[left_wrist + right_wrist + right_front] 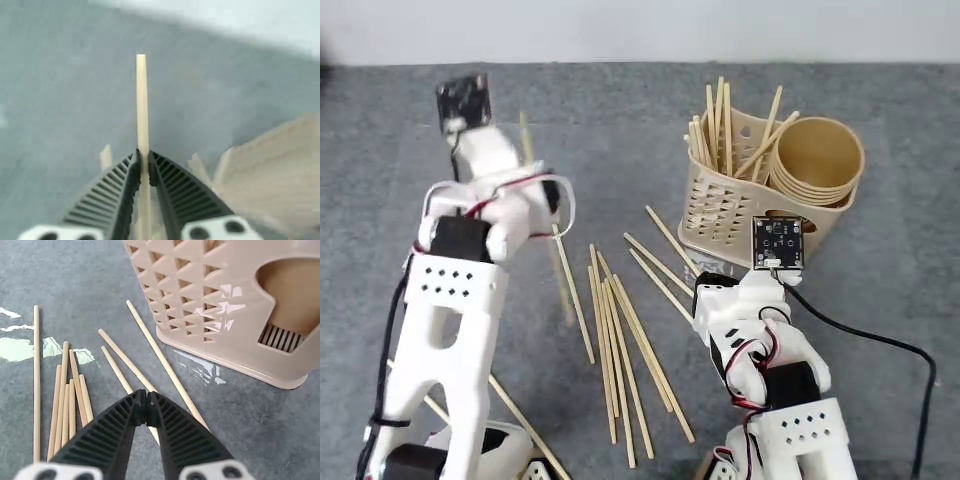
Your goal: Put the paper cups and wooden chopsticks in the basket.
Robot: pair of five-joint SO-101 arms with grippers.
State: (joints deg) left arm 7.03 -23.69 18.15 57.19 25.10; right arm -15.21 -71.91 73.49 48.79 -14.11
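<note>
Left jaws pinch a pale wooden chopstick (142, 110); right jaws closed, empty. I see stacked tan paper cups (820, 155) and upright chopsticks (727, 120) in the beige lattice basket (715, 215), loose chopsticks (620, 350) beside it on the grey bench (880, 330).

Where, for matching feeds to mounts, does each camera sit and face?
High view: fixed above the table, looking down on basket and loose chopsticks; left arm and right arm show.
Left wrist view: on that wrist, facing along the left gripper, shut on a chopstick.
Right wrist view: on that wrist, facing past the shut right gripper toward the basket.
Shared by high and right wrist views: basket, loose chopsticks.
</note>
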